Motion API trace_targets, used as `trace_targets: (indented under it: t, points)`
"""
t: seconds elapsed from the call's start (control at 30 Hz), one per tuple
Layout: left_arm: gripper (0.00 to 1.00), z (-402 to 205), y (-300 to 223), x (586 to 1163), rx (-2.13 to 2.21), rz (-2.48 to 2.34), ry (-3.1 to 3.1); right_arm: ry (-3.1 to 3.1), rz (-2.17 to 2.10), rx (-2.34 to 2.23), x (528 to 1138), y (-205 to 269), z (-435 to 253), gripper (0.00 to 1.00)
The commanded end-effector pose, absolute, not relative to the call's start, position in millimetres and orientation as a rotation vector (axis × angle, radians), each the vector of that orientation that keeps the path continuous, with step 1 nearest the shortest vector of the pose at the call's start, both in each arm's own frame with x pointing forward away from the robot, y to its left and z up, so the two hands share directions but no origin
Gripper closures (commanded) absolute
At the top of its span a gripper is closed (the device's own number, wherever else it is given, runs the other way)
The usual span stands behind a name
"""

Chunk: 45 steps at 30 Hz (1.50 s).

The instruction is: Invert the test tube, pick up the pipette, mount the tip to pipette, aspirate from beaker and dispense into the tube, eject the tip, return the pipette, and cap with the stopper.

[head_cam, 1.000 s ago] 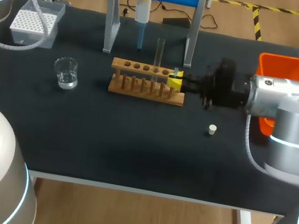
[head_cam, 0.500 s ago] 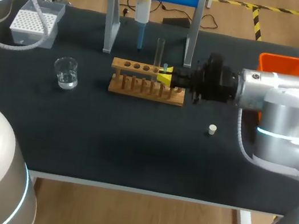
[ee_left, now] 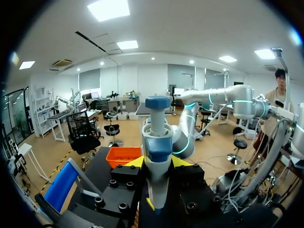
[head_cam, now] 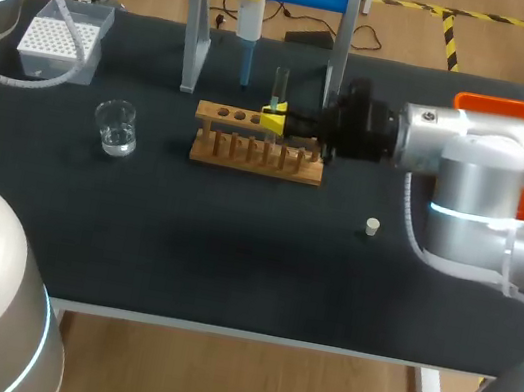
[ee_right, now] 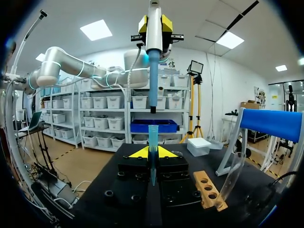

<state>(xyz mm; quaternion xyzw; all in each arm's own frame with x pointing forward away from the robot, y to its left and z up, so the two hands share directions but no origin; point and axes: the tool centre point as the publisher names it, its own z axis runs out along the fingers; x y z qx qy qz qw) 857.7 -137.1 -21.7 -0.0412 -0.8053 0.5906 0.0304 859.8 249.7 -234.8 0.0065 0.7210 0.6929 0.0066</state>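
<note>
Two grips closed: our right gripper [ee_right: 152, 154] pinches the tip [ee_right: 152, 135] upright, and our left gripper [ee_left: 156, 164] clamps the pipette [ee_left: 156, 142], nozzle ahead of the tip, still apart. Risk: an off-axis approach cocks or slips the tip; the tube [head_cam: 280, 80] beside the right gripper could get knocked.

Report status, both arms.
Left gripper shut on pipette. Right gripper shut on tip, pipette ahead, not yet mounted. Test tube upright in rack, close beside right gripper.
</note>
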Motion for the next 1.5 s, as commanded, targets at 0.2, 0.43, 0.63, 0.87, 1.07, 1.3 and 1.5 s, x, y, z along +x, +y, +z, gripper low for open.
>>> trace_targets:
  t: [0.2, 0.43, 0.63, 0.87, 1.07, 1.3, 1.5]
  points:
    - [1.00, -21, -136, 857, -0.127, 1.821, -2.483, 2.260, 2.185, 0.014, 872, 270, -243, 1.00]
    - [1.00, -21, -136, 857, -0.127, 1.821, -2.483, 2.245, 2.210, 0.005, 873, 279, -246, 1.00]
    - [1.00, -21, -136, 857, -0.127, 1.821, -2.483, 2.240, 2.220, -0.004, 871, 284, -243, 1.00]
    - [1.00, -21, -136, 857, -0.127, 1.821, -2.483, 2.243, 2.225, -0.008, 869, 289, -241, 1.00]
    - [1.00, -21, -136, 857, -0.127, 1.821, -2.483, 2.237, 2.232, -0.017, 868, 290, -239, 1.00]
    - [1.00, -21, -136, 857, -0.127, 1.821, -2.483, 2.227, 2.245, -0.022, 867, 292, -236, 1.00]
    - [1.00, -21, -136, 857, -0.127, 1.821, -2.483, 2.221, 2.252, -0.025, 865, 293, -232, 1.00]
